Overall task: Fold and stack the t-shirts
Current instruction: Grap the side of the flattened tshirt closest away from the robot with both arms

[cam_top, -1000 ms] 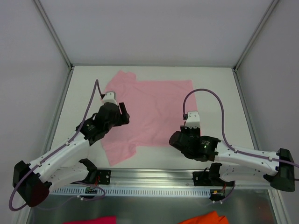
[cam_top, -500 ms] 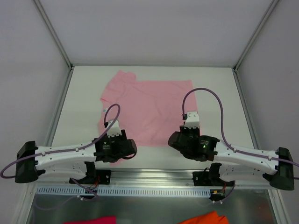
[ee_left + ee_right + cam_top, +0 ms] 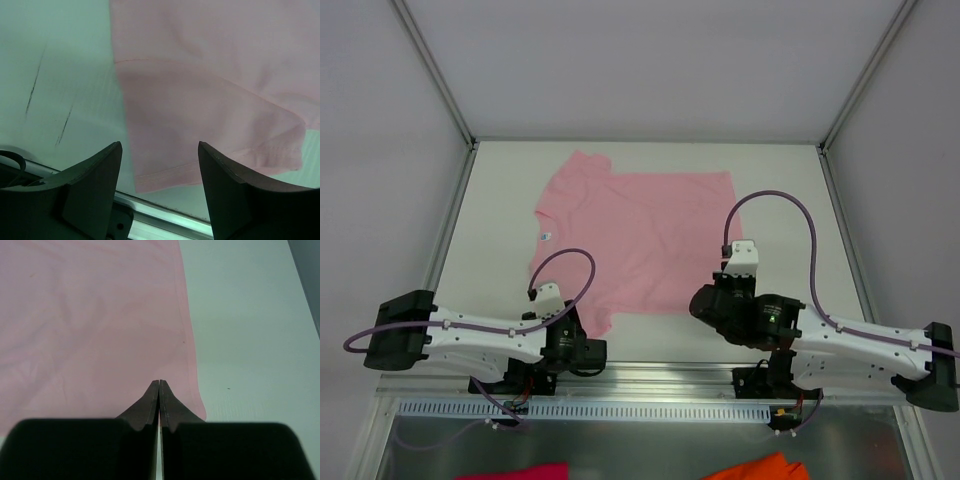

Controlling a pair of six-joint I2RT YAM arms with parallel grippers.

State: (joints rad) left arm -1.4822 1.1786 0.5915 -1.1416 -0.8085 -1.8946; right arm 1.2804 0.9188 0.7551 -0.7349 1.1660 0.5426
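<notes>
The light pink t-shirt (image 3: pixel 640 235) lies spread flat on the white table (image 3: pixel 780 200), with its white neck label (image 3: pixel 546 236) at the left. My left gripper (image 3: pixel 586 348) is open and low at the near edge, just before the shirt's near sleeve. In the left wrist view the sleeve hem (image 3: pixel 165 175) lies between the spread fingers of this gripper (image 3: pixel 159 147). My right gripper (image 3: pixel 712 298) is shut at the shirt's near right corner. In the right wrist view its closed tips (image 3: pixel 159 382) sit over the pink cloth (image 3: pixel 90 330) beside the side hem; no cloth shows between them.
An aluminium rail (image 3: pixel 650 376) runs along the table's near edge, also seen in the left wrist view (image 3: pixel 165 210). A magenta cloth scrap (image 3: pixel 525 470) and an orange cloth scrap (image 3: pixel 760 466) lie below it. Grey walls and frame posts (image 3: pixel 440 80) enclose the table.
My left arm has swung from over the shirt's left side down to the near edge by the near sleeve. My right gripper has shifted slightly to the right.
</notes>
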